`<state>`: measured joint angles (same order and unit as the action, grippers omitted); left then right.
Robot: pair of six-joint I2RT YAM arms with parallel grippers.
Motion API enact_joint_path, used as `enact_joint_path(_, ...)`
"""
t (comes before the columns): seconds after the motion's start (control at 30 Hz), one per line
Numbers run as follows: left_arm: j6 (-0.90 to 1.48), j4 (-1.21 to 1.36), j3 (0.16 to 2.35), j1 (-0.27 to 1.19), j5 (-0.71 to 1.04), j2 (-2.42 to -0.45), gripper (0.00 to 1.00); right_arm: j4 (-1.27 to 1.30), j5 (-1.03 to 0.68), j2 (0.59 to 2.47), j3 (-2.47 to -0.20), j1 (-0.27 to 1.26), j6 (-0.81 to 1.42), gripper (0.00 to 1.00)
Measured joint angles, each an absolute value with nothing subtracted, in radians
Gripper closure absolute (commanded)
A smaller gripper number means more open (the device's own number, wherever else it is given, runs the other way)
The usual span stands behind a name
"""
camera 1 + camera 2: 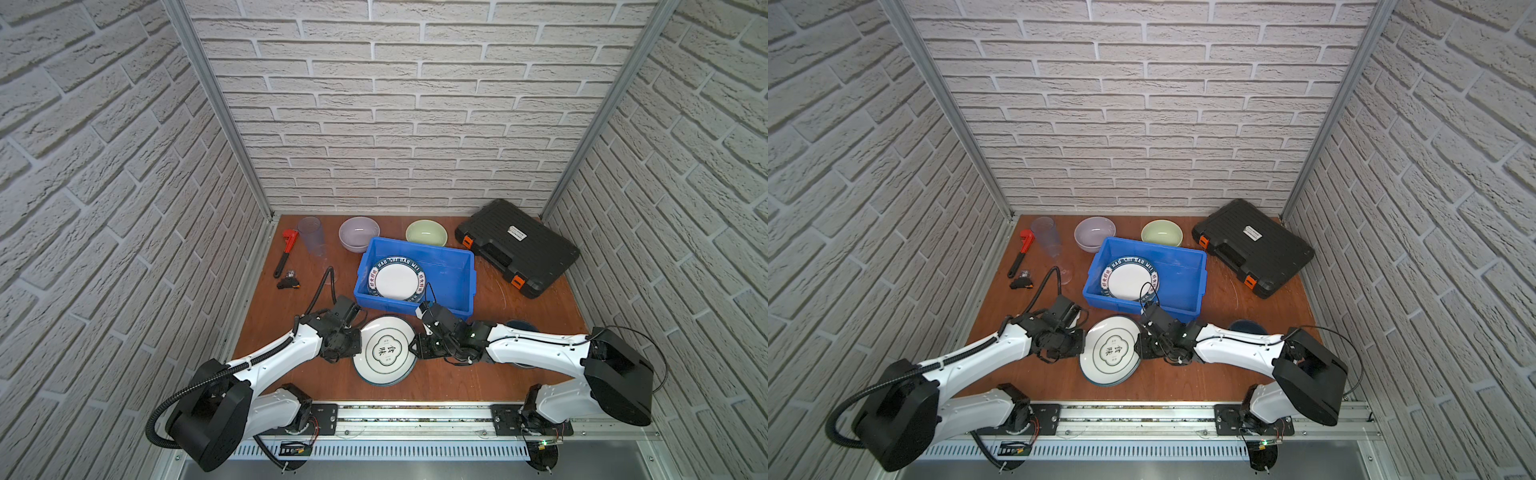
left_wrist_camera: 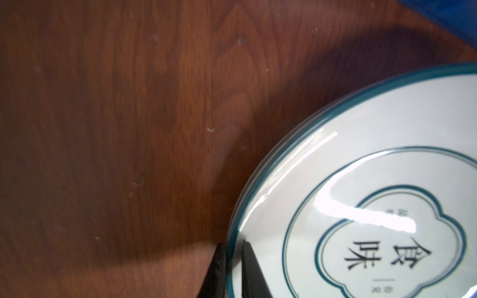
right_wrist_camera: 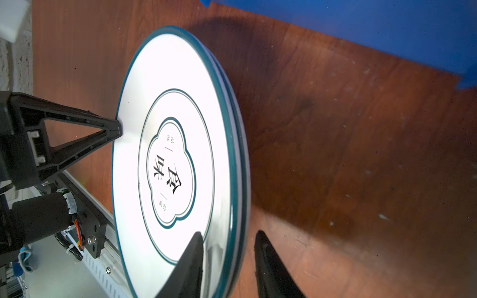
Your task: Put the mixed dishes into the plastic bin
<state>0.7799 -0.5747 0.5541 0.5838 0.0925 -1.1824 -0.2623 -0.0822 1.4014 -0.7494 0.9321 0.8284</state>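
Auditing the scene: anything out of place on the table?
Yes: a red pipe wrench lies far left beside a clear tumbler, and a black tool case sits far right; neither is tableware.

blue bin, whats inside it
A lettered-rim plate sits in the bin's left half; the right half looks bare. Whatever is beneath the plate is covered.

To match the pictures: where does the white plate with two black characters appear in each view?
Top view: white plate at lower middle, just below the blue bin.
Top view: lower middle again.
Left wrist: partly shown, cut by the frame.
Right wrist: nearly whole, mid-picture.
Shared landmark: the blue bin's edge.
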Motion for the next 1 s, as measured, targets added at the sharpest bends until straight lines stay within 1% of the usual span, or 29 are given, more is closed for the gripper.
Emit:
enact_joint_path(0.13, 0.780, -0.575, 0.548, 0.584, 0.092, -1.182, 0.87, -0.377, -0.041, 1.343, -0.815, 0.932, 0.805, 0.59)
enact_joint_path(0.33, 0.780, -0.575, 0.547, 0.584, 0.092, -1.183, 0.87, -0.420, -0.032, 1.328, -0.852, 0.932, 0.799, 0.66)
enact_joint_path(0.5, 0.780, -0.575, 0.547, 0.584, 0.092, -1.183, 0.87, -0.408, -0.051, 1.337, -0.845, 0.932, 0.816, 0.69)
enact_joint_path(1.0, 0.780, -0.575, 0.547, 0.584, 0.091, -1.186, 0.87, -0.336, -0.098, 1.369, -0.823, 0.930, 0.854, 0.74)
